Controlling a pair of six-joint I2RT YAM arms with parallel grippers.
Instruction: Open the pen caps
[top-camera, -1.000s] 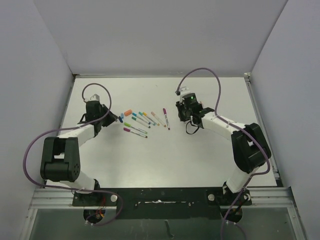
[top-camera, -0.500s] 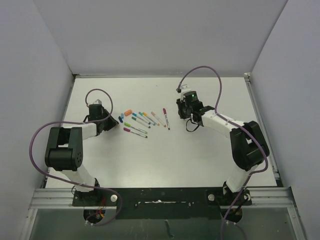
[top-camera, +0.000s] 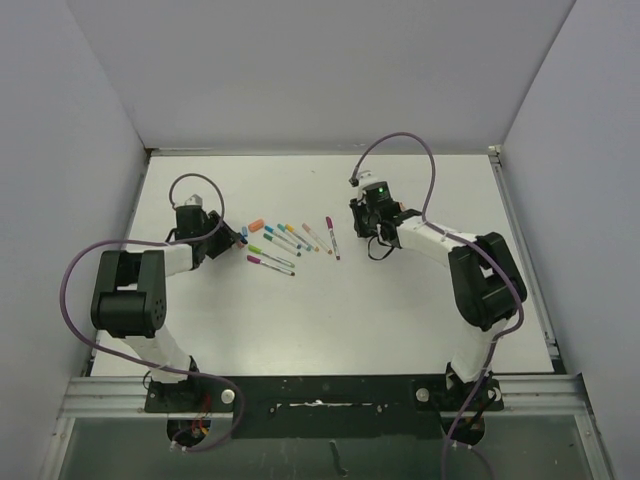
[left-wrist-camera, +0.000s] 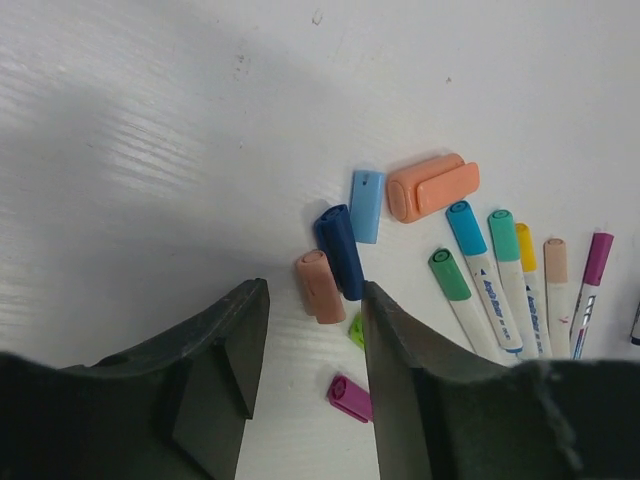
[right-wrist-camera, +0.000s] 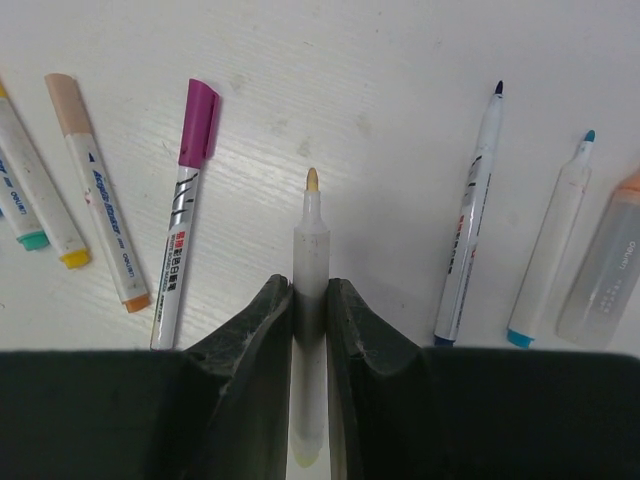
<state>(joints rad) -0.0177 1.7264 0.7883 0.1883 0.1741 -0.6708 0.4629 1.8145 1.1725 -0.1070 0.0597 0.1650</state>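
Starting at the far left, the left claw (left-wrist-camera: 313, 300) is seen low over the white table (left-wrist-camera: 140, 130). Its jaws are parted a fair bit and nothing is pinched between them. A loose peach cap (left-wrist-camera: 320, 287) is lying right at the mouth of the gap, and a dark blue cap (left-wrist-camera: 342, 250) is pressed against its right side. Just past those, a light blue cap (left-wrist-camera: 366, 192) and a fat orange cap (left-wrist-camera: 432, 187) are set side by side. By the right finger, a small green piece (left-wrist-camera: 357, 330) is mostly hidden, so it can't be made out properly. A magenta cap (left-wrist-camera: 350, 397) is tucked in there too. So the loose caps are all bunched in front of this claw, at the left end of the pen row. To their right, the capped pens (left-wrist-camera: 475, 320) are lined up close together, with green, blue, teal, yellow, peach and magenta tops fitted on.

Over on the right side, a peach-capped pen (right-wrist-camera: 95, 220) and a magenta-capped pen (right-wrist-camera: 185, 200) are lying flat, near the right claw (right-wrist-camera: 310, 300) but not touched by it. That claw is clamped tight on a pale pen (right-wrist-camera: 311, 250) whose bare tan tip is pointed away. Further right, a blue-tipped pen (right-wrist-camera: 470, 220) and a teal-tipped pen (right-wrist-camera: 555, 250) are laid uncapped, and a fat clear barrel (right-wrist-camera: 610, 270) is cut off by the edge.
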